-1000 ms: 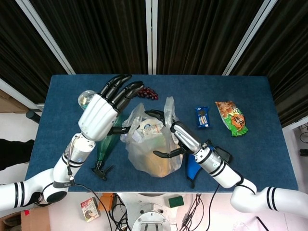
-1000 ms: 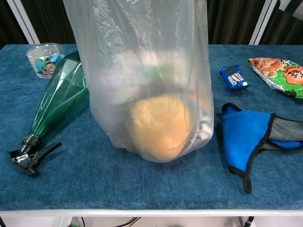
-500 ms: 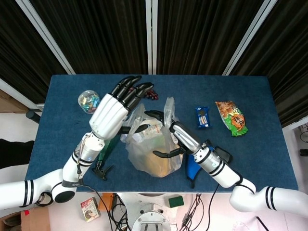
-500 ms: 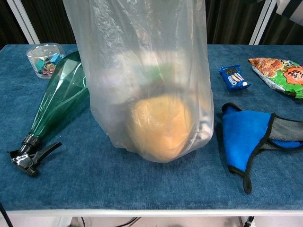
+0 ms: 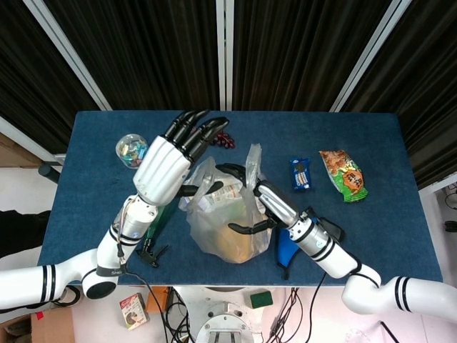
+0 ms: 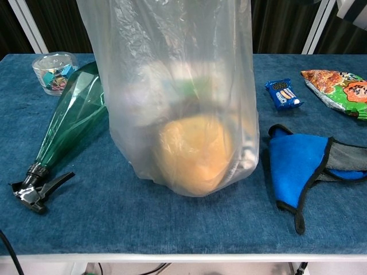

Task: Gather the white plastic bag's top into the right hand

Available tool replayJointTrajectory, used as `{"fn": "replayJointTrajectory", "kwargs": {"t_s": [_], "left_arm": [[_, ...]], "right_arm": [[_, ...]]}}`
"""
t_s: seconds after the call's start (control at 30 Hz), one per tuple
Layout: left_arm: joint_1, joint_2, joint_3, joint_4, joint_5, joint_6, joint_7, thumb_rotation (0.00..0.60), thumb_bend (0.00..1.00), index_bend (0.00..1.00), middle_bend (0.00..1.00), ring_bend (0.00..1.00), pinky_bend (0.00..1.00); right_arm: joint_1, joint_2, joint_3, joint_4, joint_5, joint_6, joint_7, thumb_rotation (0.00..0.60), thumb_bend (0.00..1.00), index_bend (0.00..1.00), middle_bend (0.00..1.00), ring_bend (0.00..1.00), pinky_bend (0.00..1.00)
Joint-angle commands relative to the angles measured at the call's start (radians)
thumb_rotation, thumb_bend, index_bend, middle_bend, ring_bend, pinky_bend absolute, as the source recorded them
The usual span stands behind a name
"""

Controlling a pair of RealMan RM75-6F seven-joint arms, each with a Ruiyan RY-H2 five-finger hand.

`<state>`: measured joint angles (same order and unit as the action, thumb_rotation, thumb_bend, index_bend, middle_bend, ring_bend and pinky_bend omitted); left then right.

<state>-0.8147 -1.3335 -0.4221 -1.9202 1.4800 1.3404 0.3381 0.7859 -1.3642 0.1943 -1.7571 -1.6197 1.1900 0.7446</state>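
The white plastic bag [image 5: 223, 227] stands upright mid-table, with an orange round item and packets showing through it; in the chest view the bag [image 6: 178, 97] fills the middle and no hand shows. My right hand [image 5: 251, 201] is against the bag's upper right side, one finger curved over the mouth and the thumb on the front. The bag's right flap [image 5: 251, 158] rises out of its hold. My left hand [image 5: 168, 166] is at the bag's upper left rim, thumb hooked through the left handle, the other fingers spread and straight.
A green spray bottle [image 6: 69, 126] lies left of the bag, with a clear jar [image 6: 53, 71] of candies behind it. Right of the bag are a blue cloth [image 6: 298, 163], a cookie pack [image 6: 282, 94] and a snack bag [image 6: 338, 83]. Dark grapes [image 5: 226, 140] lie behind.
My left hand has moved right and a little further back, closer over the bag's left rim. The right hand and the bag have stayed put.
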Motion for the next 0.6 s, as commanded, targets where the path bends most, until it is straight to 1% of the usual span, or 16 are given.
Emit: {"fn": "replayJointTrajectory", "kwargs": {"t_s": [0.03, 0.07, 0.13, 0.2, 0.43, 0.6], "left_arm": [[0.000, 0.007, -0.005, -0.011, -0.011, -0.001, 0.000, 0.513, 0.10, 0.05, 0.17, 0.07, 0.14], [0.001, 0.013, -0.008, -0.019, -0.019, -0.002, 0.005, 0.513, 0.11, 0.05, 0.17, 0.07, 0.14], [0.001, 0.023, -0.014, -0.030, -0.028, -0.003, 0.017, 0.493, 0.11, 0.05, 0.17, 0.07, 0.15], [0.001, 0.033, -0.017, -0.041, -0.038, -0.005, 0.034, 0.469, 0.11, 0.05, 0.17, 0.07, 0.15], [-0.005, 0.042, -0.030, -0.073, -0.069, -0.003, 0.068, 0.464, 0.12, 0.05, 0.17, 0.07, 0.15], [-0.010, 0.041, -0.030, -0.085, -0.079, 0.003, 0.103, 0.468, 0.13, 0.05, 0.17, 0.07, 0.15]], "right_arm": [[0.003, -0.003, 0.000, -0.004, -0.001, -0.002, -0.004, 0.600, 0.29, 0.01, 0.04, 0.00, 0.00], [0.006, -0.005, 0.003, -0.006, -0.002, -0.003, -0.009, 0.600, 0.32, 0.01, 0.04, 0.00, 0.00], [0.010, -0.009, 0.007, -0.010, -0.004, -0.004, -0.021, 0.600, 0.36, 0.01, 0.04, 0.00, 0.00], [0.016, -0.010, 0.010, -0.019, -0.005, -0.007, -0.031, 0.600, 0.38, 0.01, 0.04, 0.00, 0.00], [0.029, -0.020, 0.010, -0.040, -0.003, -0.024, -0.057, 0.600, 0.38, 0.01, 0.04, 0.00, 0.00], [0.027, -0.031, 0.005, -0.042, -0.007, -0.015, -0.067, 0.600, 0.38, 0.01, 0.04, 0.00, 0.00]]}}
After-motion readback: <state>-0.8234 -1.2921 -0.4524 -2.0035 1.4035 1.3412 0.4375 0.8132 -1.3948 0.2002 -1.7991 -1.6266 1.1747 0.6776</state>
